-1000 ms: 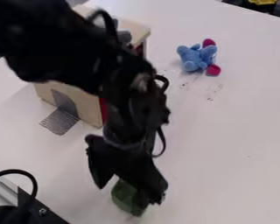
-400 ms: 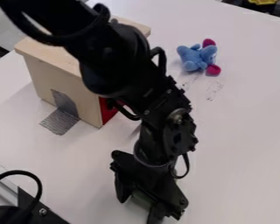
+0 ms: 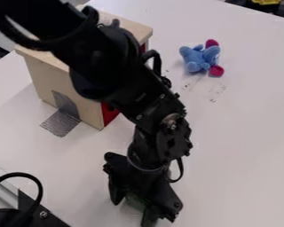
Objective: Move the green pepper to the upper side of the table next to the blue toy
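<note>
nearest us, the pepper (image 3: 136,201) is low in the view, mostly hidden behind and between the jaws of the gripper (image 3: 132,212). we see a green patch of it, but we cannot tell whether the jaws are clenched on it or merely around it. we also cannot tell whether it touches the counter (image 3: 239,146). we judge the step as securing the pepper, with the carry to do.

main risk here: a loose or off-centre hold, since the skin is probably smooth and rounded; it could squirt out or roll toward the near edge. if we travel too low, we drag it.

a black cable (image 3: 17,174) loops at the lower left; swinging wide that way might snag it.

farther up, the arm (image 3: 129,91) passes in front of the house (image 3: 61,73), very close in the view. cutting across to the left could knock or shift it, so we'd lift first and go right of it.

farther still, the toy (image 3: 198,59) sits on the upper part of the counter, dark marks (image 3: 216,91) just nearer to us. it looks soft and light, so setting down too close would likely nudge or tip it.
</note>
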Controlling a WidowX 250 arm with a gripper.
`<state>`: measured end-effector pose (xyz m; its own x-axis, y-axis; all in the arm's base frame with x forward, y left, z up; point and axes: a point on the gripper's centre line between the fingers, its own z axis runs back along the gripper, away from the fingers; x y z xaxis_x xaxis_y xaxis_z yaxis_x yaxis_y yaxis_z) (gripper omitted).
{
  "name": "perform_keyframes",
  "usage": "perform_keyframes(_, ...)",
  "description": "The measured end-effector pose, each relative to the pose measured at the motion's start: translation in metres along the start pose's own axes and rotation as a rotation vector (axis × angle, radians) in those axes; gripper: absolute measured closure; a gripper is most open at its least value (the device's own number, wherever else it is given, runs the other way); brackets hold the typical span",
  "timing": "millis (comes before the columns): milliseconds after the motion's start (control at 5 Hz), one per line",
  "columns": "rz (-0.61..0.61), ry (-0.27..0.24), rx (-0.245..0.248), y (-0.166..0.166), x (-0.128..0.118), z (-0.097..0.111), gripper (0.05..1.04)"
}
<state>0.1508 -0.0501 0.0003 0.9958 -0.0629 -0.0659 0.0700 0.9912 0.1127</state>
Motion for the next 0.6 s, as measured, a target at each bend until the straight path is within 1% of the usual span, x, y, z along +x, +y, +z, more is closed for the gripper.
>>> perform_keyframes(200, 0.0, -0.019, -0.017, -0.001, 0.001, 0.011, 0.335)
perform_keyframes(400, 0.005, -0.058, -0.066, -0.008, 0.024, 0.034, 0.335)
perform_keyframes(600, 0.014, -0.095, -0.101, -0.013, 0.063, 0.06, 0.335)
